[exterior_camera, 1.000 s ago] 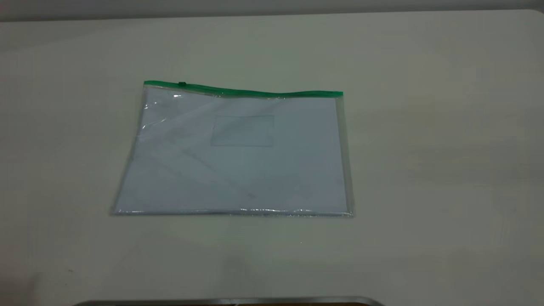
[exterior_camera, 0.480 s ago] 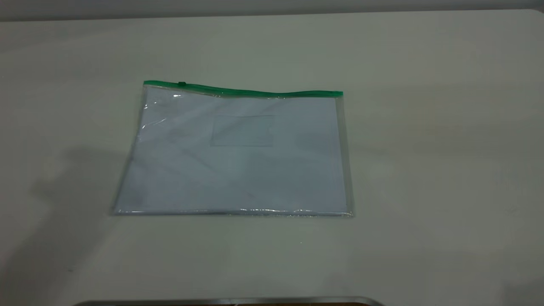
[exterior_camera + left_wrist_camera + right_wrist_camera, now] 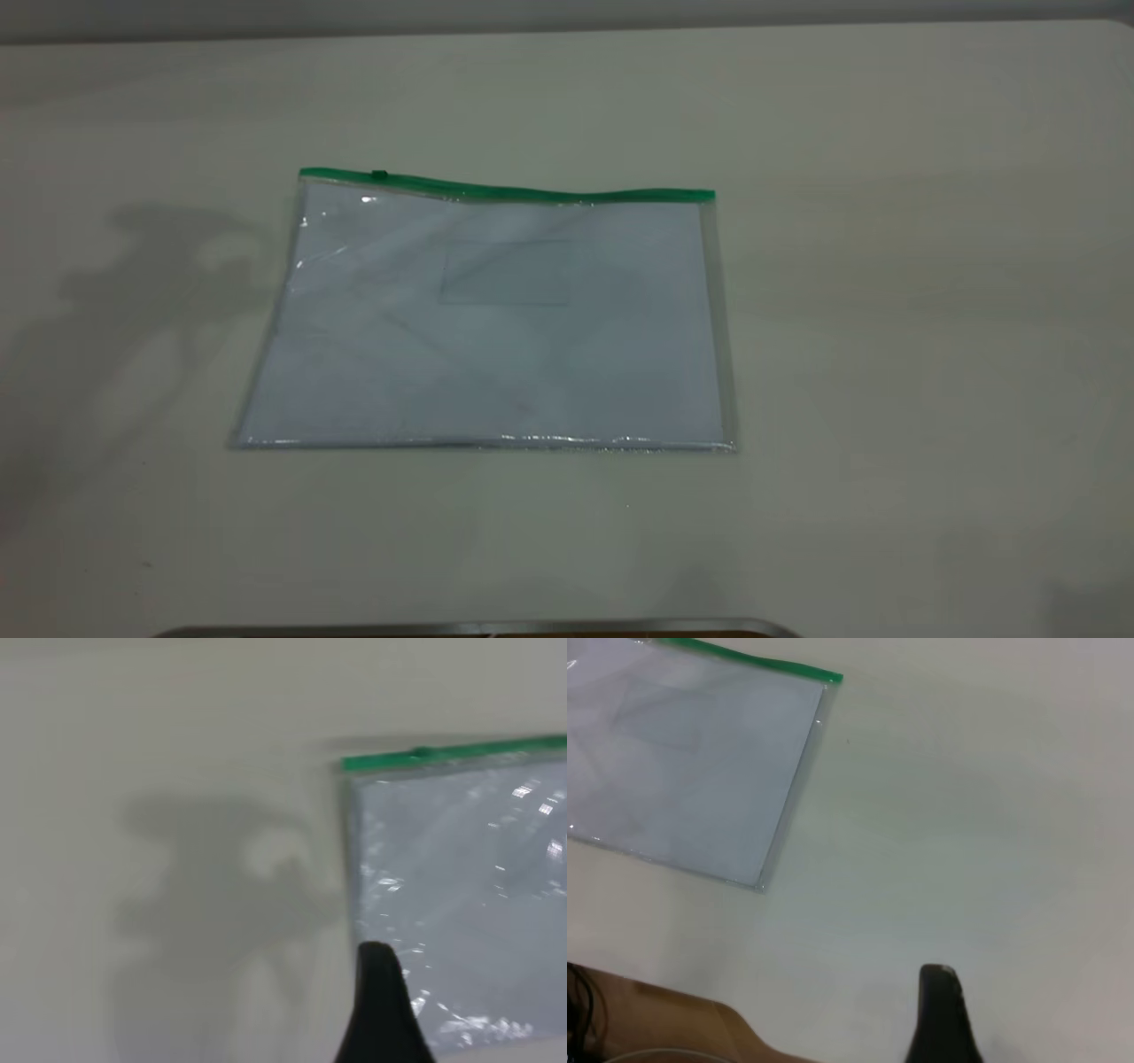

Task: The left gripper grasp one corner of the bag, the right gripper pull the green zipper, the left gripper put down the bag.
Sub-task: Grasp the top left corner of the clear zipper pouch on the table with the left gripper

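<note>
The bag [image 3: 496, 328] lies flat on the white table, clear with white sheets and a small card pocket inside. The green zipper [image 3: 505, 189] runs along its far edge, and the dark slider [image 3: 380, 175] sits near the left corner of the bag [image 3: 303, 174]. Neither gripper shows in the exterior view. In the left wrist view, my left gripper [image 3: 381, 1010] hovers above the table at the bag's [image 3: 461, 895] left side edge, short of the green corner [image 3: 347, 765]. In the right wrist view, my right gripper [image 3: 943, 1019] is over bare table, well away from the bag [image 3: 691, 771] and its right green corner [image 3: 835, 677].
An arm's shadow [image 3: 151, 266] falls on the table left of the bag. A metal-edged object [image 3: 478, 629] lines the table's near edge. In the right wrist view a brown wooden surface [image 3: 656, 1028] lies beyond that edge. Bare table surrounds the bag.
The shadow on the left has travelled from the near left corner up toward the bag's green left corner. A faint shadow has appeared at the near right. The bag has not moved.
</note>
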You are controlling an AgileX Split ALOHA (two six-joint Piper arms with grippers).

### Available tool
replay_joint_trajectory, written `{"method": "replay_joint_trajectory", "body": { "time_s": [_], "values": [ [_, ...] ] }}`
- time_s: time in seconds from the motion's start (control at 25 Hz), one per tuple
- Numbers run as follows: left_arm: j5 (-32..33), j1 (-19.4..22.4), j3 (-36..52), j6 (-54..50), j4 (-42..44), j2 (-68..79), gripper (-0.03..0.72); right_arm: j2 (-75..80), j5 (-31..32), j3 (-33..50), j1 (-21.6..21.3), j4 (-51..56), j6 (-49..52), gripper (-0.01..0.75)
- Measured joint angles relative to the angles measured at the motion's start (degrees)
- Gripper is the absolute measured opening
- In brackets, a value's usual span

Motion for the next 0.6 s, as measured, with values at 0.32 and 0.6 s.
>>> {"method": "replay_joint_trajectory", "body": {
  "time_s": [0.32, 0.6],
  "values": [
    [6.3, 7.72, -2.6, 31.51, -21.88, 12.27, 0.58, 0.0, -0.05, 0.0, 0.0, 0.0, 0.0, 0.584],
    [3.85, 7.94, -2.64, 40.88, -23.3, 22.58, 0.58, 0.0, -0.99, -0.04, 0.0, 0.0, 0.0, 0.584]
  ]
}}
